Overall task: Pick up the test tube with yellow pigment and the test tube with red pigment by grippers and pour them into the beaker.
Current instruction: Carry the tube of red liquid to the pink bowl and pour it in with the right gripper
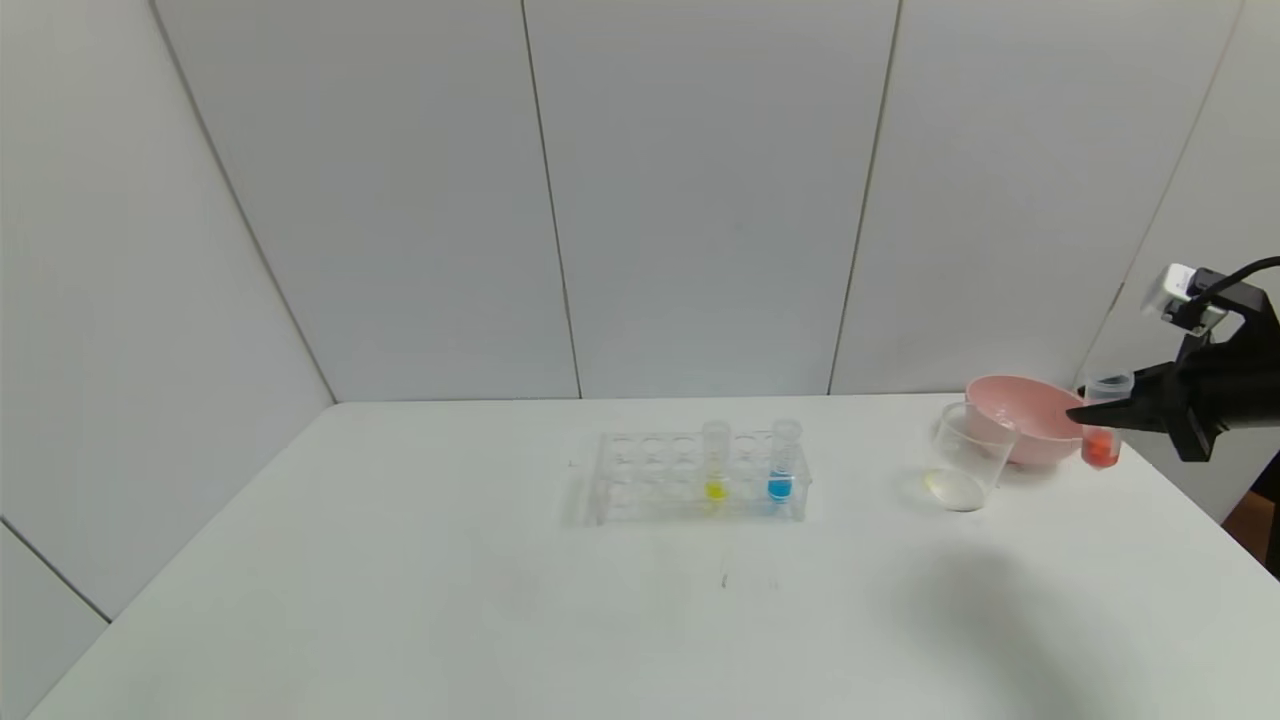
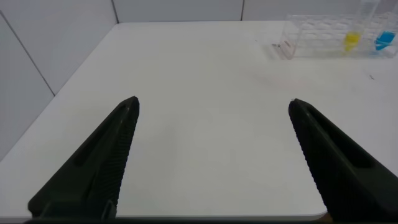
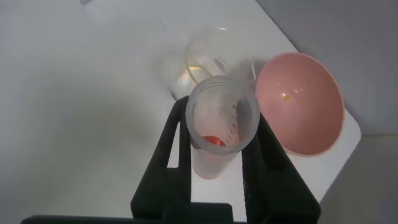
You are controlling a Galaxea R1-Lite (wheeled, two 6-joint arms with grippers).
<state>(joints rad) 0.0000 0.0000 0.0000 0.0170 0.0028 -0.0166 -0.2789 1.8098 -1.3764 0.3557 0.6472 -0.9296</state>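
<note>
My right gripper (image 1: 1095, 414) is shut on the test tube with red pigment (image 1: 1102, 420) and holds it upright above the table's right side, just right of the pink bowl. The right wrist view looks down into that tube (image 3: 221, 124) between the two black fingers (image 3: 258, 149), with orange-red liquid in its tip. The clear beaker (image 1: 968, 456) stands left of the bowl, a pale yellowish film at its bottom; it also shows in the right wrist view (image 3: 208, 59). The test tube with yellow pigment (image 1: 716, 462) stands in the clear rack (image 1: 640, 478). My left gripper (image 2: 212, 111) is open and empty in front of the table's front edge.
A blue-liquid tube (image 1: 783, 460) stands in the rack right of the yellow one. The pink bowl (image 1: 1018, 415) sits at the back right, close to the beaker. The table's right edge lies just beyond my right gripper.
</note>
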